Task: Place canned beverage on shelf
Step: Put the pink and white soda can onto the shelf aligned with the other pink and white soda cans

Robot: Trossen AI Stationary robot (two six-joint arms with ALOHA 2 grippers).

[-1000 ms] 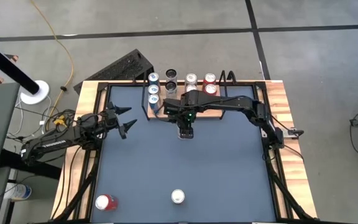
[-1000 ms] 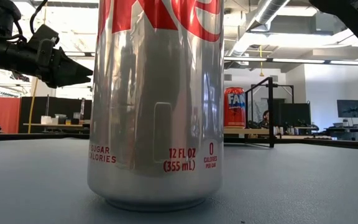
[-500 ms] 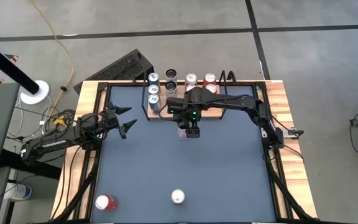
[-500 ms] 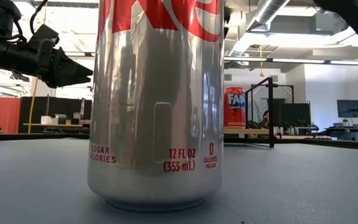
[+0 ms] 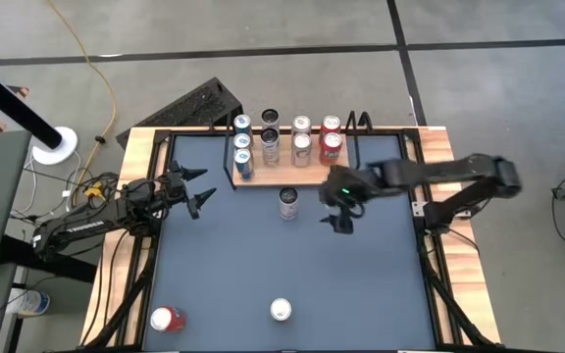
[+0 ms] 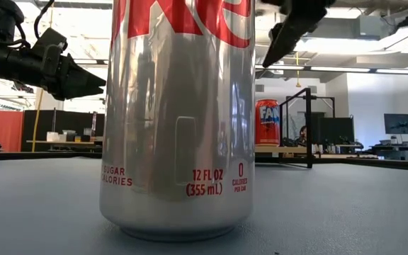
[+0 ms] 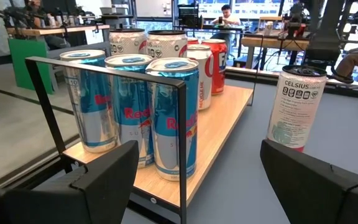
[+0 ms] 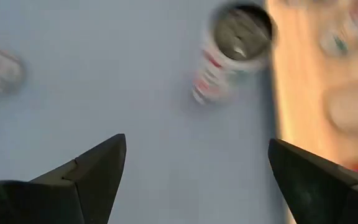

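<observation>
The shelf, a light-wood board in a black rail frame, sits at the table's far edge and holds several upright cans. A white Celsius can stands upright on the tabletop just near of the shelf; it also shows in the left wrist view and in the right wrist view. My right gripper is open and empty, to the right of that can. My left gripper is open and empty, left of the shelf. A silver can and a red can stand near the front edge.
The silver can fills the low view's middle. Blue Red Bull cans stand at the shelf's left end behind the black rail. Open tabletop lies between the shelf and the two front cans.
My right gripper has drawn away from the white can toward the table's right edge and a little toward the near edge. The can stays upright on the tabletop in front of the shelf, where it was.
</observation>
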